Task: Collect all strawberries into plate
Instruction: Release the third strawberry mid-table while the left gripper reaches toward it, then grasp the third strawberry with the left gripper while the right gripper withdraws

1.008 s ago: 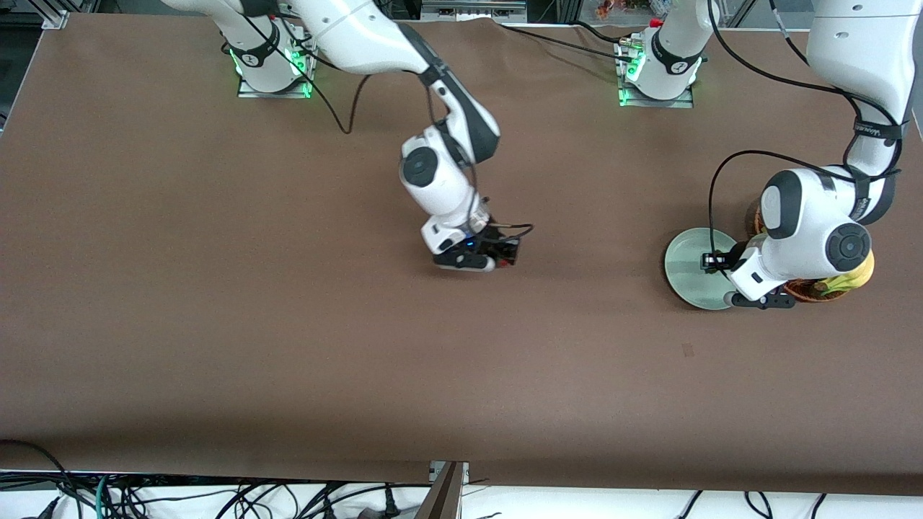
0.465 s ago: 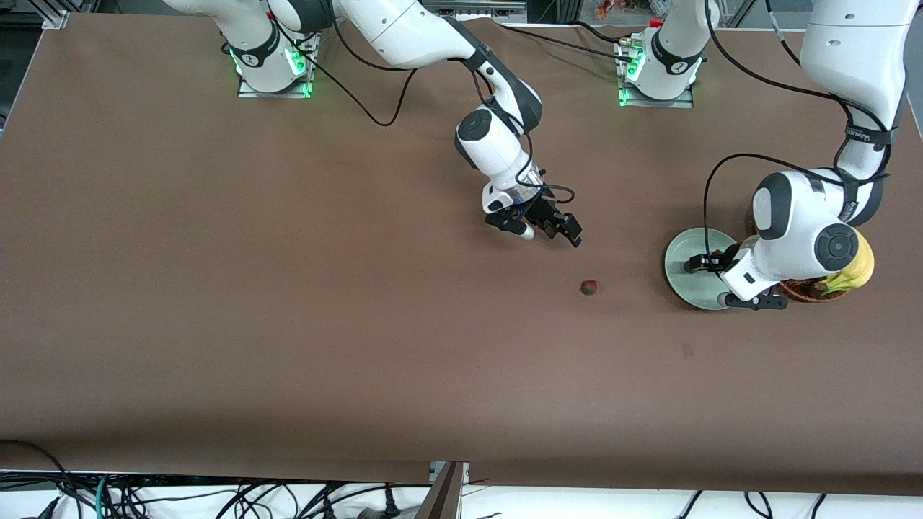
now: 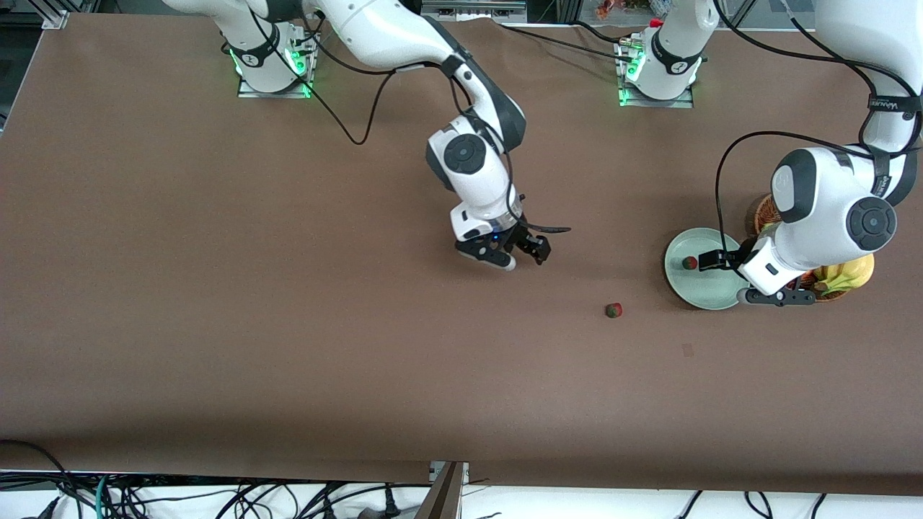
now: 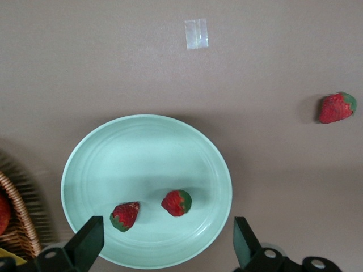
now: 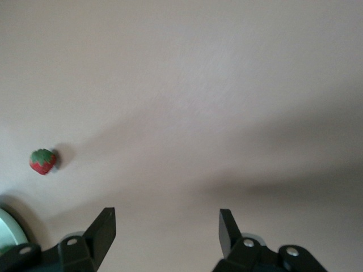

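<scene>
The pale mint plate (image 3: 714, 297) (image 4: 147, 153) lies at the left arm's end of the table. Two strawberries (image 4: 125, 216) (image 4: 177, 203) lie in it; only one of them (image 3: 690, 262) shows in the front view. Another strawberry (image 3: 614, 310) (image 4: 337, 107) (image 5: 43, 161) lies on the bare table beside the plate, a little nearer the front camera. My left gripper (image 3: 741, 279) (image 4: 164, 245) hangs open over the plate's edge, holding nothing. Over the middle of the table my right gripper (image 3: 518, 254) (image 5: 165, 226) is open and empty, well apart from the loose strawberry.
A brown wicker basket (image 3: 766, 213) (image 4: 17, 226) with bananas (image 3: 847, 275) stands against the plate, partly hidden under the left arm. A small piece of clear tape (image 4: 196, 34) is stuck to the brown table cover near the plate.
Both grippers opened. The right one swung toward the plate and back, and its strawberry rolled across the table toward the plate. A strawberry now shows in the plate under the risen left gripper.
</scene>
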You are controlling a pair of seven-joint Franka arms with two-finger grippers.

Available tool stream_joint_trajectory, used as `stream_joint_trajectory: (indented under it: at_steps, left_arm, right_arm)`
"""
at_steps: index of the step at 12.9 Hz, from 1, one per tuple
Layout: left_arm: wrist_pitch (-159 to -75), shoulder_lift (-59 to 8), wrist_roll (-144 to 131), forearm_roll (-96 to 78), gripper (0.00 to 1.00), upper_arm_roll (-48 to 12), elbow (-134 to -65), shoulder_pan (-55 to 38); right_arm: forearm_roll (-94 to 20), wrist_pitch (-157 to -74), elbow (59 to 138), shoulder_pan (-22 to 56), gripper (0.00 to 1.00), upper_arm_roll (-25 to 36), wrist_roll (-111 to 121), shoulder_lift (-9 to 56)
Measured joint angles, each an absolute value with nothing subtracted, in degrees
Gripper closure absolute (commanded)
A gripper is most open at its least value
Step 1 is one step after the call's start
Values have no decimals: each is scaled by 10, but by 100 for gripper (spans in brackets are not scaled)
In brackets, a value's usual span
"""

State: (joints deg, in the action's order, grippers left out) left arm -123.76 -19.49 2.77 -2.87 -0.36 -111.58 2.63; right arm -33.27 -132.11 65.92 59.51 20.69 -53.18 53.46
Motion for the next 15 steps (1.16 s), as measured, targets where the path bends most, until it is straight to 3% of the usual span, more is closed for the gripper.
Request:
stream_joint_trajectory:
  at_steps: [2, 6, 9, 14, 15]
  left_arm:
    - [-1241, -194, -29, -29, 0, -27, -1112, 25]
    - [-1266, -236, -194, -27, 0, -112, -1057, 6]
    - [-1292, -319, -283, 29, 0, -141, -990, -17]
    - [-1373, -420, -314, 79, 0, -150, -961, -22]
    - [-1373, -426, -314, 80, 8, -149, -957, -21]
  right_arm:
    - [-331, -1209, 664, 575, 1, 249, -446, 495]
    - [-328, -1061, 724, 565, 1, 345, -280, 403]
    - [-273, -1032, 790, 564, 1, 373, -220, 329]
    - [-181, -986, 864, 568, 1, 379, -172, 225]
    - [-170, -971, 869, 569, 1, 388, -164, 212]
